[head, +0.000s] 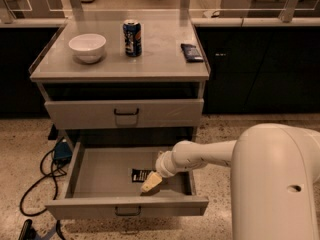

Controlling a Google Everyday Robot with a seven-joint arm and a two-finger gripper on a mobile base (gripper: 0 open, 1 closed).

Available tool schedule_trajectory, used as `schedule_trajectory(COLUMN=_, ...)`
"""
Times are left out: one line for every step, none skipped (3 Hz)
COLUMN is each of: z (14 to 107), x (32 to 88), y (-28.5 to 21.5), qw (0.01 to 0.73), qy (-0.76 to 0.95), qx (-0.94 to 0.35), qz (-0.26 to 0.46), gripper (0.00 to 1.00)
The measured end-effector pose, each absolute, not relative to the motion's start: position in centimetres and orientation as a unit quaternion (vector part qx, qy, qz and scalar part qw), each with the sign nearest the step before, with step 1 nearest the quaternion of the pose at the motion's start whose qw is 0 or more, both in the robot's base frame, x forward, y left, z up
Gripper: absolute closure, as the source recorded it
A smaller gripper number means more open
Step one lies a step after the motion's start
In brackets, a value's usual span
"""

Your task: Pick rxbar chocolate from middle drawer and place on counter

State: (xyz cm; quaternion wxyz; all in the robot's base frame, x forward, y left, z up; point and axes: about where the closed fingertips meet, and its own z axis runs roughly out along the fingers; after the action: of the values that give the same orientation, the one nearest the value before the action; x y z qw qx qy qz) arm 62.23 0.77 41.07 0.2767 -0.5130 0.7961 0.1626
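The rxbar chocolate (139, 175) is a small flat black wrapper lying on the floor of the open middle drawer (125, 207), right of centre. My gripper (150, 183) reaches down into the drawer from the right. It sits at the bar's right end and covers part of it. Whether it touches the bar I cannot tell. The counter (160, 64) is the pale grey top of the cabinet, above the drawers.
On the counter stand a white bowl (87, 47), a soda can (132, 37) and a dark blue packet (192, 52). The upper drawer (125, 113) is closed. Cables (37, 181) and a blue box (62, 151) lie on the floor at left. My white arm (270, 184) fills the lower right.
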Motion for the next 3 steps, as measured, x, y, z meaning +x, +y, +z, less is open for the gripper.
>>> schedule_trajectory(z=39.9, x=65.0, y=2.9, qw=0.314, qy=0.804, qx=-0.480, qz=0.161, gripper=0.00)
schedule_trajectory(z=40.3, x=68.3, y=4.0, qw=0.355, qy=0.808, qx=-0.442, qz=0.165, gripper=0.00)
schedule_trajectory(z=40.2, x=69.2, y=3.8, qw=0.369, qy=0.811, qx=-0.415, qz=0.183, gripper=0.00)
